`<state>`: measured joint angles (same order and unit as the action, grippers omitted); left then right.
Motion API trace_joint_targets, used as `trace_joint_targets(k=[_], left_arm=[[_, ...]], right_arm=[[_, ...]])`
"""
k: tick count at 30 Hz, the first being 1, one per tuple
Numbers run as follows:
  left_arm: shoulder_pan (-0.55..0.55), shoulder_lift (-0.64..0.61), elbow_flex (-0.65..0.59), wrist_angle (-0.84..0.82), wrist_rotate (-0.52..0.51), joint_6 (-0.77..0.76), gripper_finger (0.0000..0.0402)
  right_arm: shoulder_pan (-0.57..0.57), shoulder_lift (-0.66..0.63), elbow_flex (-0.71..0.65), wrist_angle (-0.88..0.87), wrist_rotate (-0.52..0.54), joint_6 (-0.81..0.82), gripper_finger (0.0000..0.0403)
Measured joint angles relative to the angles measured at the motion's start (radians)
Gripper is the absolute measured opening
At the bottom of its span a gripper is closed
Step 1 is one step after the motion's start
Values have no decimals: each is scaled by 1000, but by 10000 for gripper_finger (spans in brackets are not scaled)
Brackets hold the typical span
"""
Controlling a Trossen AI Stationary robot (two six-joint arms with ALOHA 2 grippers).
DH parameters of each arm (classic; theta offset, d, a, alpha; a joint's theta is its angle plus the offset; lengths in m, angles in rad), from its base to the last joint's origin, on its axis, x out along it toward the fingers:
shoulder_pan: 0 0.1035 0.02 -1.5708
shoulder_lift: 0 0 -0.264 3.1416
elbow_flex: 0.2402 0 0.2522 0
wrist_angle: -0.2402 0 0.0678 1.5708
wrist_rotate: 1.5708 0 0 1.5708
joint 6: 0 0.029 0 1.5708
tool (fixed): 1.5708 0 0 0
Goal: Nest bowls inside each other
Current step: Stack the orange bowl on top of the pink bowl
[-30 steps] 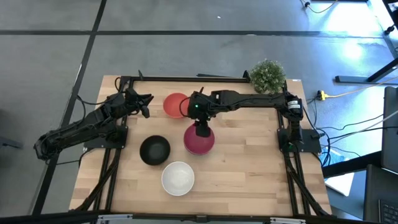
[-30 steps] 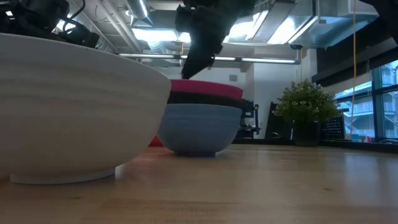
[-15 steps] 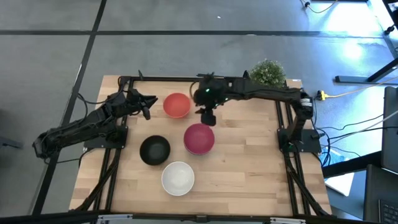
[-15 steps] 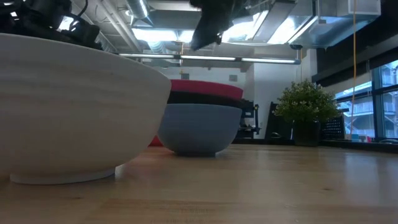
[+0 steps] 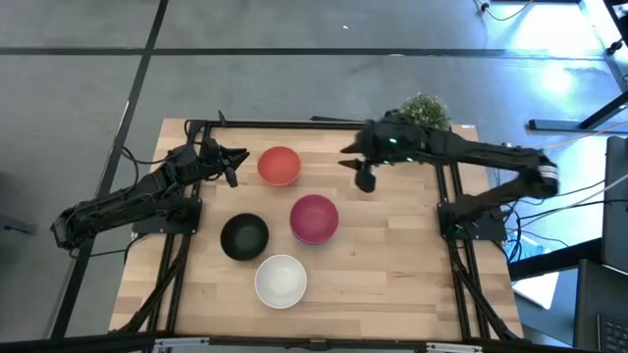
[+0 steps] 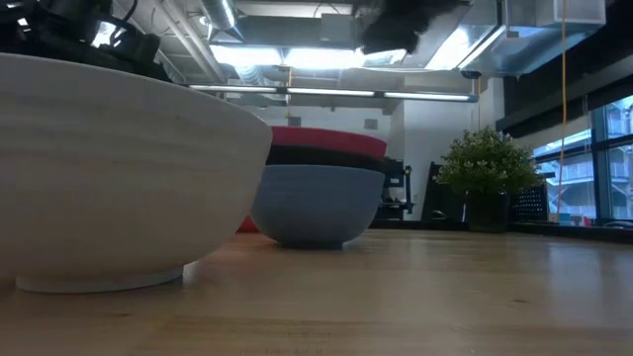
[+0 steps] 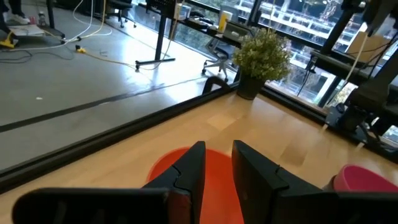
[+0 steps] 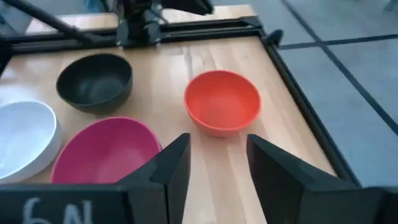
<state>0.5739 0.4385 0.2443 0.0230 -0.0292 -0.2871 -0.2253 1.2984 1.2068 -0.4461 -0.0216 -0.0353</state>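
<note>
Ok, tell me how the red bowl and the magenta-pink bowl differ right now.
The red bowl stands alone on the table; the magenta-pink bowl tops a stack, with a black bowl and a blue bowl nested under it in the low view. The red bowl lies close in front of the left gripper; the magenta-pink bowl lies nearer the table's middle, with neither gripper over it. Both are round, upright, empty and of like size.
</note>
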Motion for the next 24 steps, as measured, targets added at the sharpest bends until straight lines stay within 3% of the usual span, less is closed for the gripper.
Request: trace_joint_targets(k=[9, 19, 24], left_arm=[[0, 0, 0, 0, -2, -26, 74], [0, 0, 0, 41, -6, -28, 74], [0, 0, 0, 41, -6, -28, 74]], right_arm=[[0, -295, -434, 367, -4, 123, 158], [8, -408, -774, 756, -26, 179, 158], [1, -462, -896, 795, -5, 252, 158]])
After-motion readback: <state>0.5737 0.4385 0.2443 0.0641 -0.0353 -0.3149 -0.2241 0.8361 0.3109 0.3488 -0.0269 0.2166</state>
